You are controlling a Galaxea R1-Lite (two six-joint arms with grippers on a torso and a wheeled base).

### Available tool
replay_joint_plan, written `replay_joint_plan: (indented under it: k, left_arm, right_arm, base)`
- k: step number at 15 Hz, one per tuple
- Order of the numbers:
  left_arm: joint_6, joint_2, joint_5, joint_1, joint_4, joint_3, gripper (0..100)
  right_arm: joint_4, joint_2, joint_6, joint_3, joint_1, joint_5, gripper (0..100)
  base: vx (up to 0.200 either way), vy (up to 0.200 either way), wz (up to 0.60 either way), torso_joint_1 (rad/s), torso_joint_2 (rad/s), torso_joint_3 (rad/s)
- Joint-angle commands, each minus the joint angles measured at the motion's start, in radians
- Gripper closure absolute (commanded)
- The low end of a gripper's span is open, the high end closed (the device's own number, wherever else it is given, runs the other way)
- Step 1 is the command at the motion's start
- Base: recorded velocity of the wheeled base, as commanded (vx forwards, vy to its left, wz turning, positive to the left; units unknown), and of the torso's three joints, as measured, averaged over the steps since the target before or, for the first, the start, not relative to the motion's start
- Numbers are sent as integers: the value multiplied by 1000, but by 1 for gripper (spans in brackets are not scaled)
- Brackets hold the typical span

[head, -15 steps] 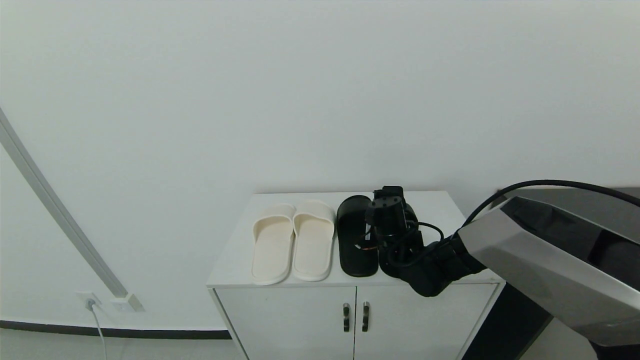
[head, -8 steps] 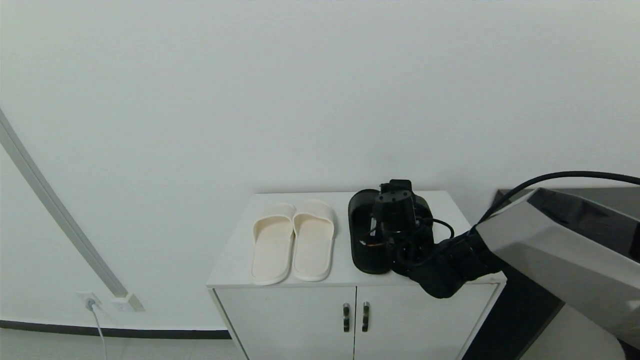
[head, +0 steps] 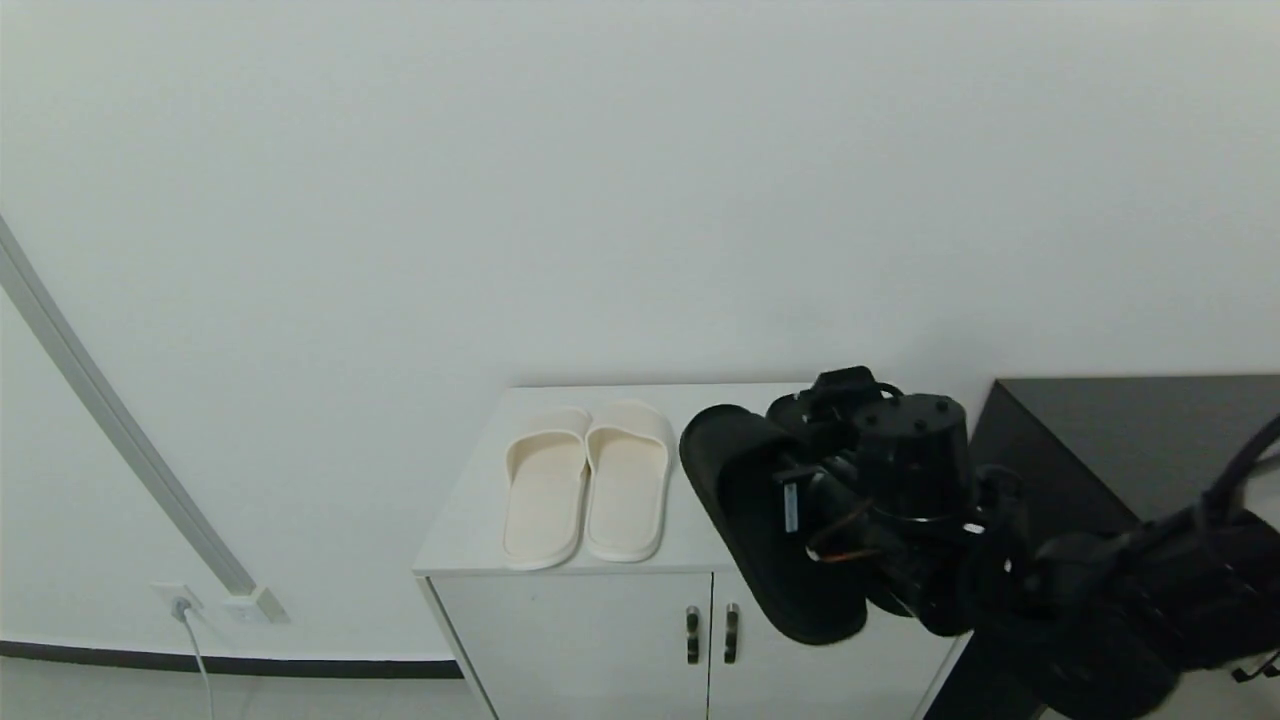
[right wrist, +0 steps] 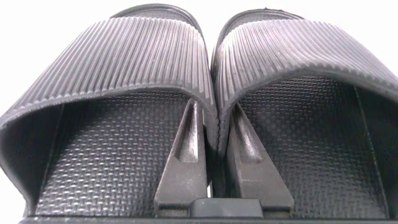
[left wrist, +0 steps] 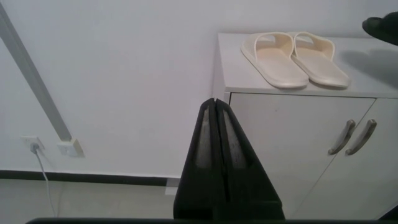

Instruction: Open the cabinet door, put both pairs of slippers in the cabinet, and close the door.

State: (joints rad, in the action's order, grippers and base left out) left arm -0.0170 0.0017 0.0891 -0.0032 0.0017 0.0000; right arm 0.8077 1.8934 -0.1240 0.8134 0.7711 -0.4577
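Observation:
A cream pair of slippers (head: 585, 482) lies side by side on the left half of the white cabinet's top (head: 468, 515). Both cabinet doors (head: 580, 640) are closed, their two handles (head: 711, 633) meeting in the middle. My right gripper (head: 797, 492) holds the black pair of slippers (head: 770, 520) in the air in front of the right door, tilted. In the right wrist view its fingers (right wrist: 186, 149) reach inside the two black slippers (right wrist: 124, 93) and pinch their inner strap edges together, the right gripper (right wrist: 214, 124) shut. My left gripper (left wrist: 214, 106) hangs shut and empty, left of the cabinet (left wrist: 280, 130).
A black table (head: 1100, 430) stands right of the cabinet, close to my right arm. A wall socket with a cable (head: 178, 605) sits low on the wall at the left. A grey strip (head: 100, 400) runs diagonally along that wall.
My right gripper has lifted the black slippers off the cabinet top and carried them forward and to the right, nearer the camera. The cream pair and the doors have not moved.

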Motion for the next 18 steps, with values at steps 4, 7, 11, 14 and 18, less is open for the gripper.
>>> replay_joint_plan:
  k: [4,7,11,14,18]
  left_arm:
    - [2,0,-2,0,0,0,100]
    - [-1,0,-2,0,0,0,100]
    - [-1,0,-2,0,0,0,100]
    - [-4,0,-2,0,0,0,100]
    - [-4,0,-2,0,0,0,100]
  right_arm:
    - [90,-261,99,-301,34,271,100]
    - [91,-283,93,-333,48,326,100]
    - [90,-286,96,-336,50,326,100]
    - [90,-286,101,-344,53,327,100]
    - [90,-286,101,-350,59,329,100]
  base:
    - [0,0,0,0,0,0]
    - [0,0,0,0,0,0]
    - [0,0,0,0,0,0]
    - [-200,0,0,5,2,2]
    - [-200,0,0,0,2,7]
